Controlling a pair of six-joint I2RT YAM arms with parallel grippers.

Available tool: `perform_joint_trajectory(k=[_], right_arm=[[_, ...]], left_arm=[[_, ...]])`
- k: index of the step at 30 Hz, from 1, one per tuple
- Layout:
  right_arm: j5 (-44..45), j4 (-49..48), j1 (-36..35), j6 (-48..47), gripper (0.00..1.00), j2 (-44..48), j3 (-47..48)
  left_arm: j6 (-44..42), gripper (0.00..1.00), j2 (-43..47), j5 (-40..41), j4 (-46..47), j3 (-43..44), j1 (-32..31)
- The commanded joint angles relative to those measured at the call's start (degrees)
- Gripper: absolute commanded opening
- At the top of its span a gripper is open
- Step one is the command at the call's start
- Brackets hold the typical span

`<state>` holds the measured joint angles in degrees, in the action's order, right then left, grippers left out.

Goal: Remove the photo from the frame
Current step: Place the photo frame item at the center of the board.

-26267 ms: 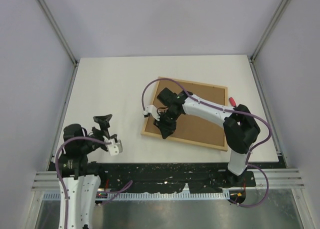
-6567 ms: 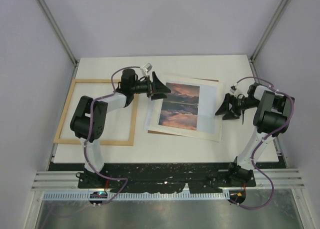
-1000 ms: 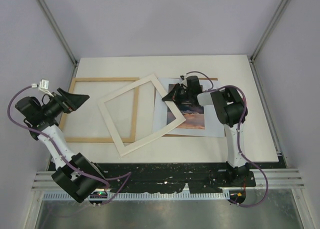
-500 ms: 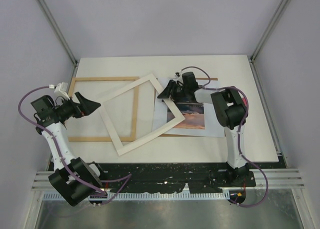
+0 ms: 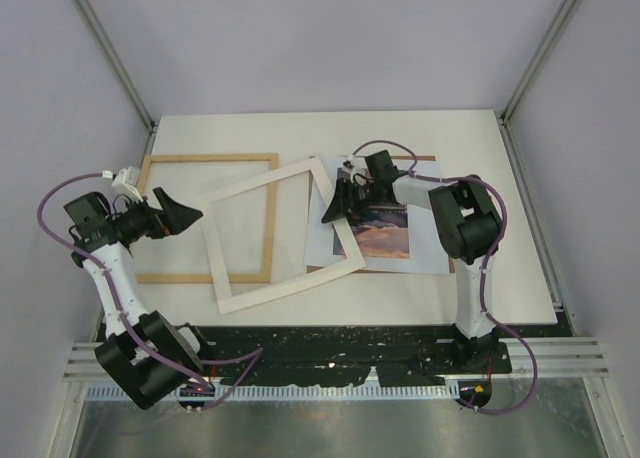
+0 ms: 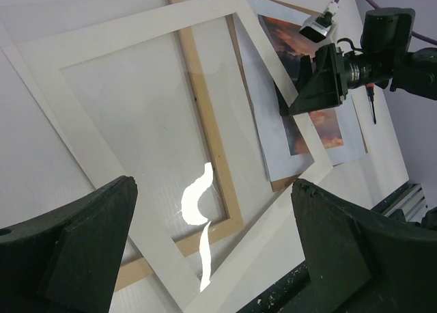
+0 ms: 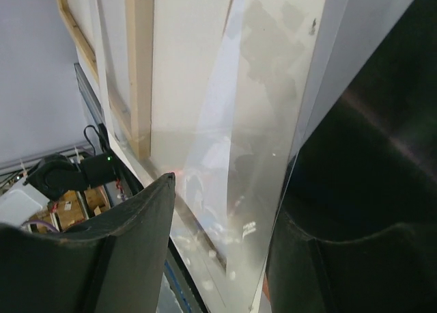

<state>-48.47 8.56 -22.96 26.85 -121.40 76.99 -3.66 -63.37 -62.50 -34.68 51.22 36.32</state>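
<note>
The photo point(image 5: 390, 236) lies face up right of centre, its sunset showing in the left wrist view too as the photo point(image 6: 322, 125). The light wooden frame point(image 5: 200, 159) lies flat at the left. A white mat with a clear pane point(image 5: 290, 283) lies tilted across the frame's right strip and the photo's left border. My right gripper point(image 5: 338, 203) stands open low over the mat's right edge; the right wrist view shows the gripper point(image 7: 229, 197) with the clear pane's edge between its parted fingers. My left gripper point(image 5: 178, 214) hangs open over the frame's left part, holding nothing.
A brown backing board point(image 5: 418, 160) lies under the photo. A small red-handled screwdriver point(image 6: 371, 106) rests beyond the photo's right side. The white table point(image 5: 250, 133) ends in a dark rail at the near edge, with walls on three sides.
My right gripper has opened and let go of the white mat. The mat has dropped flat and turned a little. The left gripper swung left, over the frame.
</note>
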Motion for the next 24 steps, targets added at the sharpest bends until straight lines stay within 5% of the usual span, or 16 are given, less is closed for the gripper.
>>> perform_joint_trajectory(k=[1, 11, 18, 24], right_arm=[[-4.8, 6.3, -0.1, -6.9, 0.55, 2.4, -1.0], [-5.4, 17.1, -4.0, -14.8, 0.46, 1.7, 1.3], [-7.1, 17.1, -6.7, -14.0, 0.09, -0.7, 2.8], [-6.3, 12.6, -9.9, -8.9, 0.08, -3.0, 5.9]], left_arm=[[-1.8, 1.0, -0.7, -1.1, -0.3, 0.9, -0.3], [-2.8, 1.0, -1.0, -1.6, -1.3, 1.2, -0.4], [-2.9, 1.0, -1.2, -2.3, -1.4, 1.0, -0.3], [-2.8, 1.0, -0.6, -2.2, -1.8, 1.4, -0.4]])
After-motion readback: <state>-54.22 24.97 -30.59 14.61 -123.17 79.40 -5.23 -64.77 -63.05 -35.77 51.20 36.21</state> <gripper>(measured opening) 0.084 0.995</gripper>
